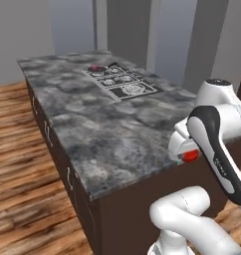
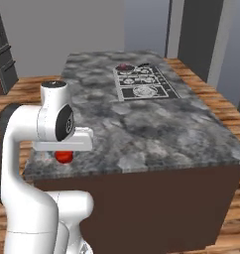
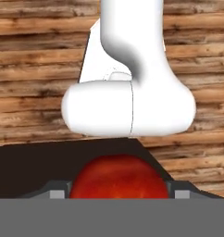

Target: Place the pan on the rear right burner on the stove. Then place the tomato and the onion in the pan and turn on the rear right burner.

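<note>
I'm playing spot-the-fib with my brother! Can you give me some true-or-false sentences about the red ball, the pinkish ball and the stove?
1. The bright red tomato sits between the fingertips of the gripper. True.
2. The dull maroon-pink onion lies on the wooden floor. False: it rests at the far end of the steel-grey stove.
3. The stove is set into a mottled grey stone counter. True.
4. The tomato is already on the stove. False: it is by the counter's near edge, far from the stove.
</note>
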You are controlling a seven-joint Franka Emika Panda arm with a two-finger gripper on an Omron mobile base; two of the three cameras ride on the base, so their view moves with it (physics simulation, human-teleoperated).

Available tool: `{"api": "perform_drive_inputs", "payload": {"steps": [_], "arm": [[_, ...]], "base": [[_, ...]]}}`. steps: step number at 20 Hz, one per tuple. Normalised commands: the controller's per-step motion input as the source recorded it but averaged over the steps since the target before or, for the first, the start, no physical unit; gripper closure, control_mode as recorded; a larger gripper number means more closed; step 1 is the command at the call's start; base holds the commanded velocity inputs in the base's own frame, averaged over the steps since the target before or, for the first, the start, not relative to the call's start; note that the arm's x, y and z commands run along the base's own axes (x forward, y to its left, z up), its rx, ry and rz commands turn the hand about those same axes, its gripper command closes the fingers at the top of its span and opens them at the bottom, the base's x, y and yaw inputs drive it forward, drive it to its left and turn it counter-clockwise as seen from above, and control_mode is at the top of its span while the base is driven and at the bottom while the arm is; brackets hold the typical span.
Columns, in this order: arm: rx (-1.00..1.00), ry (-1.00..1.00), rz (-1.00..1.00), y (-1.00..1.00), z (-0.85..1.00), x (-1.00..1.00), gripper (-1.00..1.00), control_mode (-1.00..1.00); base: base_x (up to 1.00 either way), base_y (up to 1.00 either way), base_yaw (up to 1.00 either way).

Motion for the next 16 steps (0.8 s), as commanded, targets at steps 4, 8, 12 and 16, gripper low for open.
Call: {"api": "perform_drive_inputs", "payload": {"steps": [4, 8, 12, 16], "arm": [[0.0, 0.0, 0.0, 0.0, 0.0, 0.0, 1.0, 1.0], [0.0, 0.0, 0.0, 0.0, 0.0, 0.0, 1.0, 1.0], [0.0, 0.0, 0.0, 0.0, 0.0, 0.0, 1.0, 1.0], [0.0, 0.0, 0.0, 0.0, 0.0, 0.0, 1.0, 1.0]], "base": [[-0.01, -1.0, 0.33], [-0.04, -1.0, 0.33], [-0.32, -1.0, 0.29], [-0.27, -1.0, 0.3]]}}
